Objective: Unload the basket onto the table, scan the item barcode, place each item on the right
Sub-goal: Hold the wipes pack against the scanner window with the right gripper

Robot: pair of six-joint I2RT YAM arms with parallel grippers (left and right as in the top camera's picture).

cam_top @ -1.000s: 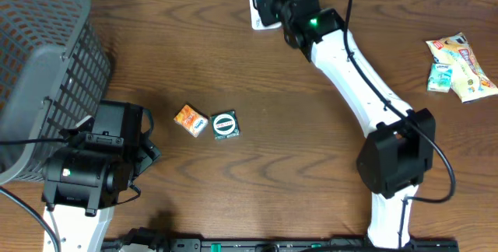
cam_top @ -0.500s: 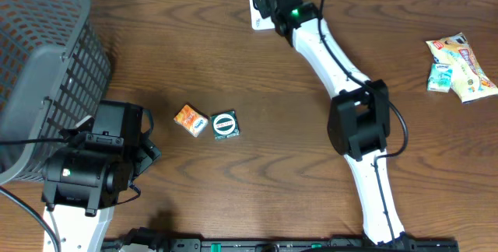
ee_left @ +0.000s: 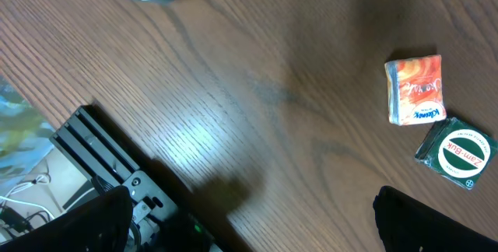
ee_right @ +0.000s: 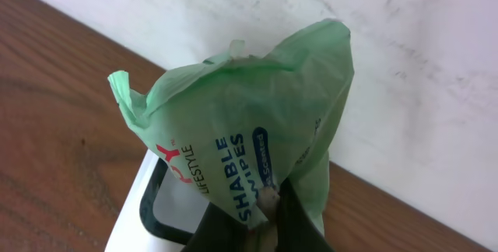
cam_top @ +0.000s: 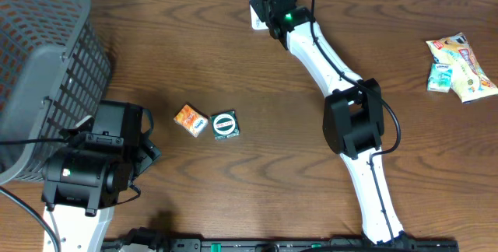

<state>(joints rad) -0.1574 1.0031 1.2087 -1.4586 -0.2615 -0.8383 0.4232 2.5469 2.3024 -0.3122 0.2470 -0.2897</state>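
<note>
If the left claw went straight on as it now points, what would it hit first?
Probably bare wooden table: the open left claw aims at it, with the orange packet and green tin off to one side.

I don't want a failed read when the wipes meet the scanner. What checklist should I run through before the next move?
1. Right hand shut on the green wipes pack: ok.
2. Pack held over the white scanner at the table's far edge: ok.
3. Barcode turned toward the scanner: cannot tell; only the printed lettering shows.
4. Pack surface smooth for reading: not ok; it is pinched at one end and puckered.
5. Left hand open, empty and far from the scanner: ok.
6. Orange pack and green tin lie apart from the right arm: ok.
</note>
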